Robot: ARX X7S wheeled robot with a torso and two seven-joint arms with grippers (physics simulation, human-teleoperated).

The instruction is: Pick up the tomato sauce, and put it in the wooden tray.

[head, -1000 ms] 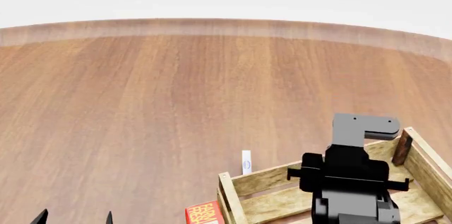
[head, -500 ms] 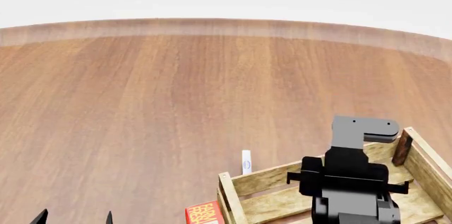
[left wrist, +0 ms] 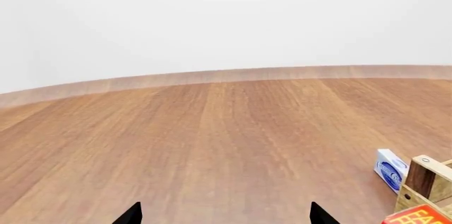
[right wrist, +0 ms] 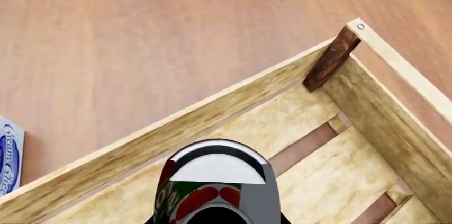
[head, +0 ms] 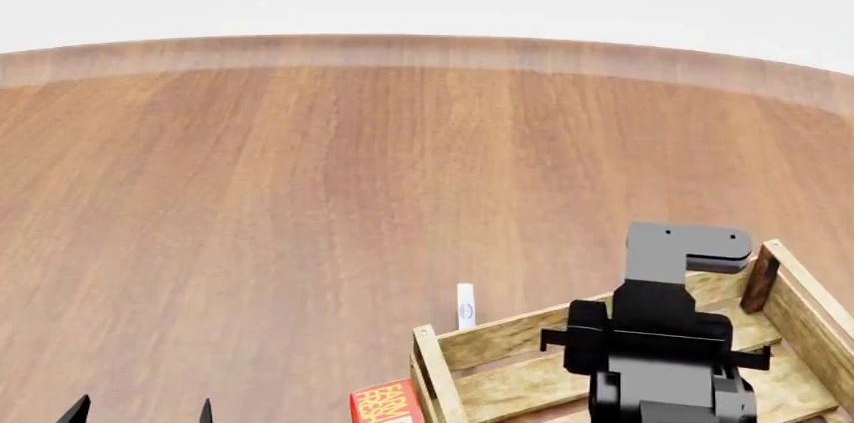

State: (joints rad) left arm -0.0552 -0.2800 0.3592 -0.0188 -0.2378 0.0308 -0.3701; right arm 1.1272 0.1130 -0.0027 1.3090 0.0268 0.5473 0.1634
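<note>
Right end effector (right wrist: 215,218) closed on tomato sauce (right wrist: 211,181) above wooden tray (right wrist: 233,102); left end effector (left wrist: 224,214) spread, empty.

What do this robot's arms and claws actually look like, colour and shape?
In the head view the right arm is built of blocky matte-black segments with short side pegs, topped by a boxy black piece. No cables or markings show. Of the left gripper only two black pointed tips are visible. The right gripper's jaws are mostly hidden from view.
</note>
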